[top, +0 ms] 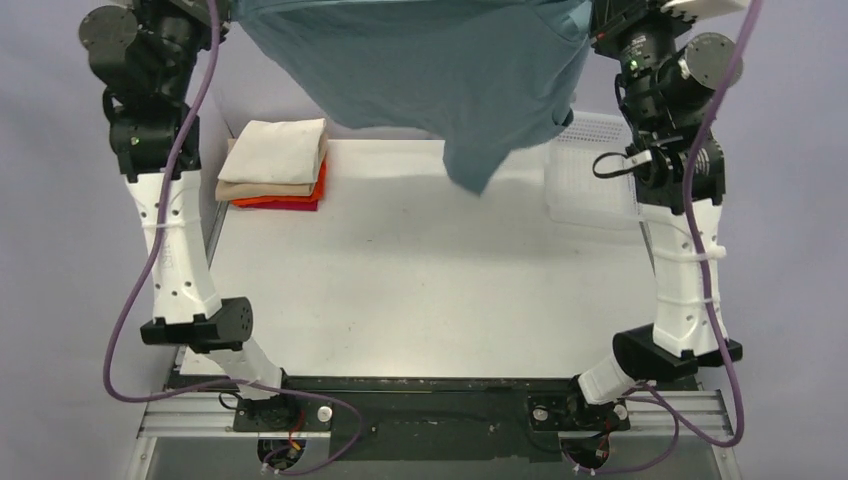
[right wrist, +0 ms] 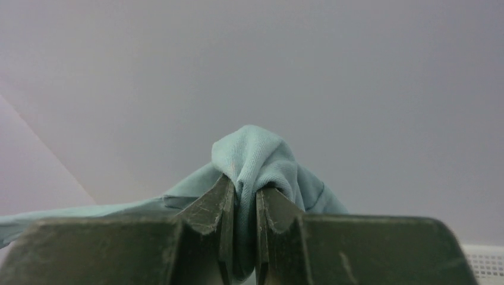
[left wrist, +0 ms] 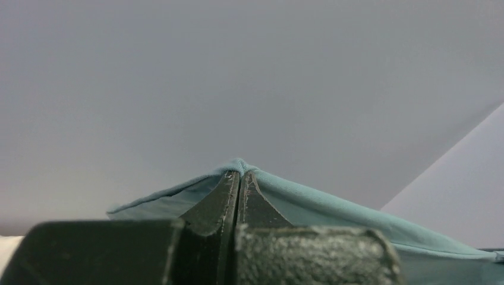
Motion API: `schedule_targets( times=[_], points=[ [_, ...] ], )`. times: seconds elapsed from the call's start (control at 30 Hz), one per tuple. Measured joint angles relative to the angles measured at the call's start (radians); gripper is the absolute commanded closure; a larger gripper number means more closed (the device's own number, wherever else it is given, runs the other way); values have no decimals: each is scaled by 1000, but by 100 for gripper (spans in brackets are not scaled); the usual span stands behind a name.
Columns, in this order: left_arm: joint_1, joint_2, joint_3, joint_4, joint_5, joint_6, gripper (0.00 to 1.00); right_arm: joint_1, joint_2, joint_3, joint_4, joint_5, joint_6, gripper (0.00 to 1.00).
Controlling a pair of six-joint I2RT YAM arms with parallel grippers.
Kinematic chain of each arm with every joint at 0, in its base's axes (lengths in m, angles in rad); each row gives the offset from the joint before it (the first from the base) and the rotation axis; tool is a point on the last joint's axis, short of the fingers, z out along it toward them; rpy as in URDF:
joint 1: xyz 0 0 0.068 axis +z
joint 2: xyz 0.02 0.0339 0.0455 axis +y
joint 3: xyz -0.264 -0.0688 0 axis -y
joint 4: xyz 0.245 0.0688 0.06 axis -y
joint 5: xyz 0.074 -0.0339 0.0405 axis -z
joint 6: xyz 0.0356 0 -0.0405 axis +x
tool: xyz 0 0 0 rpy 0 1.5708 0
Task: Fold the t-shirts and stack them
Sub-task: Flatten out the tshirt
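The teal-blue t-shirt (top: pixel 420 60) hangs in the air, stretched between both raised arms at the top of the top view, with a lower corner drooping towards the table. My left gripper (left wrist: pixel 241 175) is shut on a thin edge of the shirt (left wrist: pixel 333 208). My right gripper (right wrist: pixel 243 193) is shut on a bunched fold of the shirt (right wrist: pixel 255 157). Both grippers are out of frame in the top view. A folded stack of cream, tan, orange and red t-shirts (top: pixel 277 162) lies at the table's back left.
The white perforated basket (top: pixel 590 180) stands at the table's back right, beside the right arm; its rim also shows in the right wrist view (right wrist: pixel 484 261). The white table (top: pixel 420 290) lies under the hanging shirt.
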State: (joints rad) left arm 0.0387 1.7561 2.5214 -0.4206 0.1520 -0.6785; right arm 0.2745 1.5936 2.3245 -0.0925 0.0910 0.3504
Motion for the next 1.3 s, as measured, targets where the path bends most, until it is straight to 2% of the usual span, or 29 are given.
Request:
schedule_targets(
  times=[0.13, 0.2, 0.3, 0.4, 0.53, 0.67, 0.7, 0.73, 0.77, 0.8, 0.83, 0.87, 0.9, 0.93, 1.03, 1.07, 1.13, 1.23, 1.3],
  points=[
    [29, -144, -166, 55, 71, -16, 100, -12, -175, -207, 56, -43, 13, 100],
    [26, -244, -338, 108, 109, -6, 100, -18, -313, -414, 87, -60, 24, 100],
    [27, -409, -704, 192, 153, 11, 100, -20, -491, -731, 122, -81, 61, 100],
    [26, -542, -1100, 277, 167, 16, 100, -19, -672, -1130, 192, -103, 123, 100],
    [-10, -607, -1624, 332, 115, -26, 100, -11, -740, -1559, 190, -142, 217, 100],
    [-136, -615, -1951, 334, 64, -116, 100, -4, -760, -1817, 92, -163, 263, 92],
    [-161, -622, -2006, 326, 58, -136, 97, -3, -783, -1858, 61, -163, 270, 90],
    [-175, -633, -2045, 311, 48, -154, 91, 0, -815, -1889, 29, -159, 279, 83],
    [-181, -652, -2076, 290, 32, -171, 73, 1, -854, -1916, 0, -153, 287, 79],
    [-182, -679, -2098, 266, 9, -183, 61, 1, -892, -1935, -23, -143, 301, 56],
    [-182, -710, -2111, 238, -16, -195, 36, 1, -919, -1947, -42, -134, 310, 46],
    [-182, -739, -2117, 213, -34, -201, 28, 1, -951, -1961, -68, -121, 332, 33],
    [-185, -786, -2120, 175, -70, -225, 21, 1, -978, -1975, -99, -105, 349, 26],
    [-186, -822, -2120, 145, -87, -229, 20, 1, -1001, -1986, -138, -87, 370, 20],
    [-195, -961, -2118, 23, -161, -271, 17, 1, -1067, -1990, -288, -36, 417, 17],
    [-197, -999, -2114, -20, -182, -283, 16, 1, -1090, -1990, -340, -16, 435, 12],
    [-200, -1062, -2093, -108, -222, -300, 15, 1, -1135, -1978, -434, 15, 462, 8],
    [-202, -1107, -2010, -224, -275, -311, 13, 1, -1177, -1887, -584, 68, 497, 7],
    [-202, -1101, -1949, -243, -278, -305, 12, 1, -1175, -1796, -642, 97, 509, 7]
  ],
)
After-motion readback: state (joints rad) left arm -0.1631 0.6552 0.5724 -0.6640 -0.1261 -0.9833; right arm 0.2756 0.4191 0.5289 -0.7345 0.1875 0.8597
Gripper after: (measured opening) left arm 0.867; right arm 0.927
